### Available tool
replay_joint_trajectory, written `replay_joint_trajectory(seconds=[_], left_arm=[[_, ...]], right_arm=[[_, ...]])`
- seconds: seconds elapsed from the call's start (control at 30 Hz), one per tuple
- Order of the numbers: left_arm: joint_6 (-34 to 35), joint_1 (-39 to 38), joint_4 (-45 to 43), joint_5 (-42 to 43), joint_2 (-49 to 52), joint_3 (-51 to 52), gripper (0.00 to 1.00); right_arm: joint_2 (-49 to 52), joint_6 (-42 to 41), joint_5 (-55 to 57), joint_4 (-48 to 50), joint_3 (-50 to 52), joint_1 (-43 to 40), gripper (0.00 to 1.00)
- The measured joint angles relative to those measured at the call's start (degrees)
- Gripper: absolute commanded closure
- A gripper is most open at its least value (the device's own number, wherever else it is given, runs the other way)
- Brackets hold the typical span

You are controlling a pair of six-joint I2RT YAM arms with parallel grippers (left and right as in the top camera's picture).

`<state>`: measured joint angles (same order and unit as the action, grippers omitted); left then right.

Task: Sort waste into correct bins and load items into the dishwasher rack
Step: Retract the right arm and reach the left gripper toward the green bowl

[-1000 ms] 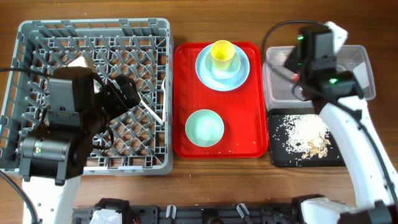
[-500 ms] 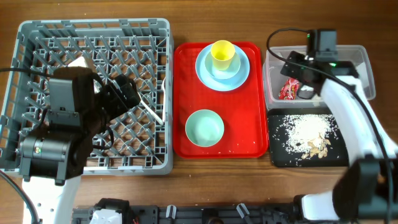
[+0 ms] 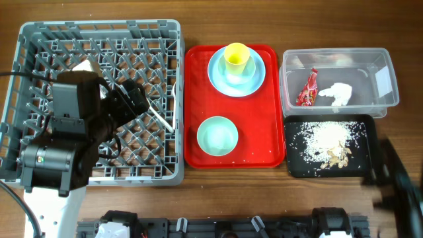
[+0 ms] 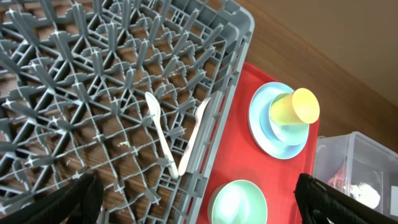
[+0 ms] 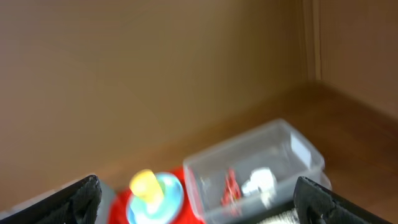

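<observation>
The rack [image 3: 99, 26] is sitting under my left gripper [image 4: 208, 202], which is hanging wide open, with the spoon [image 4: 160, 142] and fork [image 4: 194, 134] lying side by side ahead. The tub [image 3: 287, 92], holding the wrapper [image 3: 307, 89] and napkin [image 3: 337, 94], is lying well below my right gripper [image 5: 202, 205], which is gaping empty over the wooden bench [image 3: 198, 198].

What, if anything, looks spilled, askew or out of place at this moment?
Nothing is plainly spilled: the food scraps lie inside the black tray. Only the white fork looks askew, seemingly leaning against the rack's right wall beside the spoon lying flat on the grid. Pale specks near the red tray's front edge are too small to identify.
</observation>
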<state>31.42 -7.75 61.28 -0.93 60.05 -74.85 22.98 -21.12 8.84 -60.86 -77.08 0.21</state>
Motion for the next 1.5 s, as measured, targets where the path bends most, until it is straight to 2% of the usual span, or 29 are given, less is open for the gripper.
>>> replay_joint_trajectory(seconds=[0.1,0.2,0.27,0.43,0.5,0.6,0.67,0.7,0.73,0.8,0.83,0.9,0.93,0.97,1.0,1.03,1.13,1.17,1.2,1.27,1.3,1.33,1.37,1.4,1.43,1.47,1.5], left_arm=[[0.0,0.0,0.0,0.0,0.0,0.0,0.0],[0.0,0.0,0.0,0.0,0.0,0.0,0.0],[0.0,0.0,0.0,0.0,0.0,0.0,0.0],[0.3,0.0,-0.3,0.1,0.0,0.0,0.0],[0.9,0.0,-3.7,0.6,0.0,0.0,0.0],[1.1,0.0,-7.4,1.3,0.0,0.0,0.0],[1.3,0.0,-6.4,5.3,0.0,0.0,0.0],[1.4,0.0,-5.2,7.1,0.2,0.0,0.03],[1.5,-0.1,-3.8,8.9,0.5,0.0,0.11],[2.0,-1.4,-0.2,11.7,2.5,0.0,0.36],[1.9,-2.8,1.5,12.4,3.6,-0.1,0.44],[0.4,-8.3,5.1,13.5,7.3,-0.1,0.47],[0.1,-10.8,5.7,13.9,9.1,-0.1,0.46],[-0.3,-13.4,5.8,13.8,10.7,0.0,0.3],[-0.5,-17.0,5.4,13.7,12.9,0.1,0.06],[-0.4,-20.9,4.2,13.5,15.1,0.4,0.0],[0.3,-29.9,-1.3,12.4,21.9,0.7,0.0],[0.3,-31.2,-3.0,12.1,23.3,0.8,0.16],[0.4,-33.1,-5.5,11.8,25.4,0.8,0.96],[0.8,-36.1,-9.1,11.8,28.8,1.0,0.96],[0.7,-36.9,-10.7,11.6,29.4,1.0,0.92],[0.7,-37.8,-12.1,11.6,30.2,1.0,0.81],[0.7,-39.1,-12.4,11.5,31.1,1.0,0.65],[0.6,-40.8,-12.2,11.0,32.4,1.0,0.63],[0.5,-42.1,-11.6,10.1,33.5,1.1,0.75],[0.7,-42.9,-11.0,9.3,34.4,1.1,0.82],[0.9,-43.6,-10.7,8.4,35.4,1.1,0.83]], right_arm=[[-7.2,0.0,0.2,0.0,-0.3,0.0,0.0],[-8.8,0.0,0.2,-1.7,-0.3,0.0,0.0],[-8.8,0.0,0.2,-6.0,0.1,0.0,0.0],[-8.8,0.0,0.2,-24.1,0.6,0.0,0.0],[-8.8,-0.5,0.2,-30.0,0.7,0.0,0.0],[-8.8,-2.3,0.2,-30.5,0.7,0.0,0.0],[-8.8,-3.2,0.2,-30.5,0.7,0.0,0.0],[-8.8,-3.3,0.2,-30.5,0.7,0.0,0.0],[-8.8,-3.5,0.2,-30.5,0.7,0.0,0.0],[-8.8,-3.7,0.2,-30.5,0.7,0.0,0.0],[-8.8,-3.7,0.2,-30.4,0.7,0.0,0.0],[-8.8,-3.7,0.2,-30.5,0.7,0.0,0.0],[-8.8,-3.8,0.2,-30.5,0.7,0.0,0.0],[-8.8,-3.9,0.2,-30.5,0.7,0.0,0.0],[-8.8,-3.9,0.2,-30.5,0.7,0.0,0.0],[-8.8,-4.1,0.2,-30.5,0.7,0.0,0.0],[-8.8,-4.2,0.2,-30.5,0.7,0.0,0.0],[-8.8,-4.2,0.2,-30.5,0.7,0.0,0.0],[-8.8,-4.2,0.2,-30.5,0.7,0.0,0.0],[-8.8,-4.2,0.2,-30.5,0.7,0.0,0.0],[-8.8,-4.2,0.2,-30.5,0.7,0.0,0.0],[-8.8,-4.2,0.2,-30.5,0.7,0.0,0.0],[-8.8,-4.2,0.2,-30.5,0.7,0.0,0.0],[-8.8,-4.2,0.2,-30.5,0.7,0.0,0.0],[-8.8,-4.2,0.2,-30.5,0.7,0.0,0.0],[-8.8,-4.2,0.2,-30.5,0.7,0.0,0.0],[-8.8,-4.2,0.2,-30.5,0.7,0.0,0.0]])
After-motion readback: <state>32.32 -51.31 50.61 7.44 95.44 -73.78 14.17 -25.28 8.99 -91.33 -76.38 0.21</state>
